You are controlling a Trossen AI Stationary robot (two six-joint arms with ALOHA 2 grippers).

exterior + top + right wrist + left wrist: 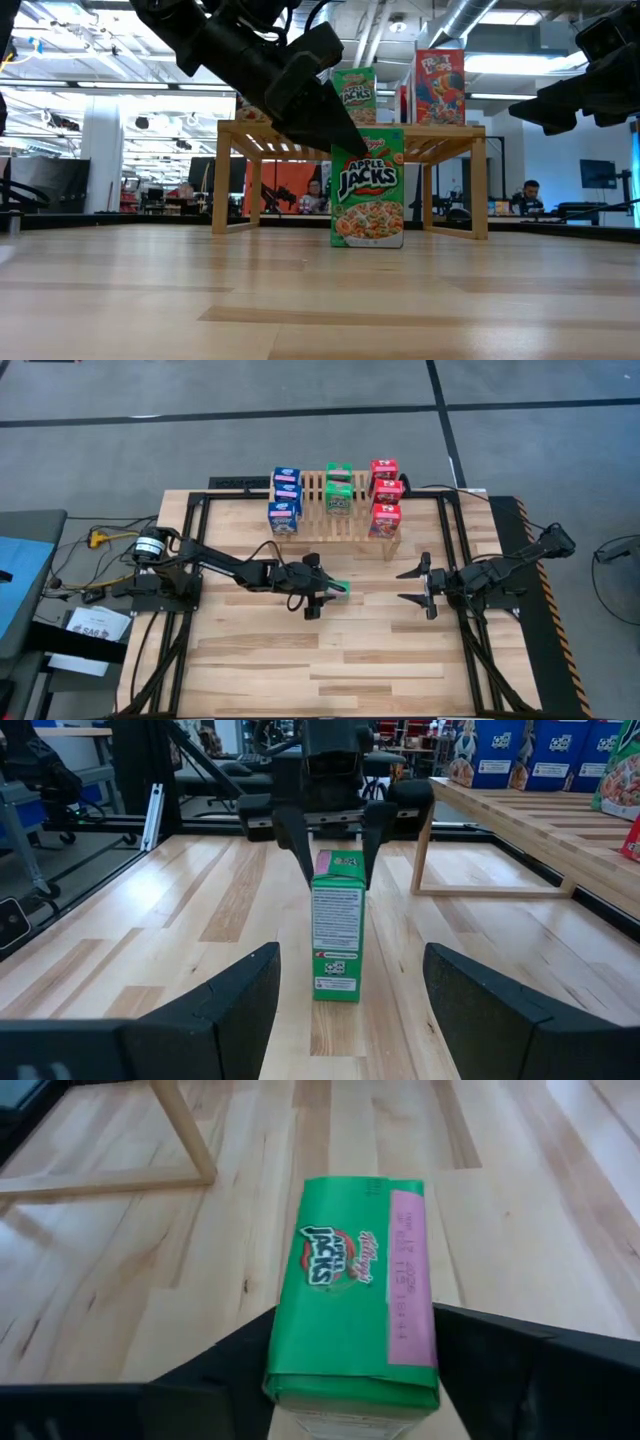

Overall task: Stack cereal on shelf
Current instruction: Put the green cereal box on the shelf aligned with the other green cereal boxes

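**Green Apple Jacks box upright between the left end effector's fingers**

Green cardboard, the Apple Jacks box (337, 925) stands upright on the wood-plank table (300, 670), with the left end effector (322, 593) over its top. Seen from the right wrist camera, that end effector's two fingers (292, 838) stand either side of the box's top edge; whether they are pressing on it or a little off it cannot be told. The box's base sits on the table.

The right end effector (421, 586) hovers across the table from the left one, fingers apart and holding nothing, pointed at the box, with bare planks between them. Behind the left end effector, toward the table's far edge, stands the slatted wooden shelf (318, 495). Open table runs from the box to the shelf's front legs, and a wide bare stretch lies on the near side of both end effectors.

On the shelf, three blue cereal boxes (285, 500) line the end nearer the left arm, two green cereal boxes (338, 488) stand at the middle and three red cereal boxes (385, 495) at the end nearer the right arm. The front place in the green row is free.
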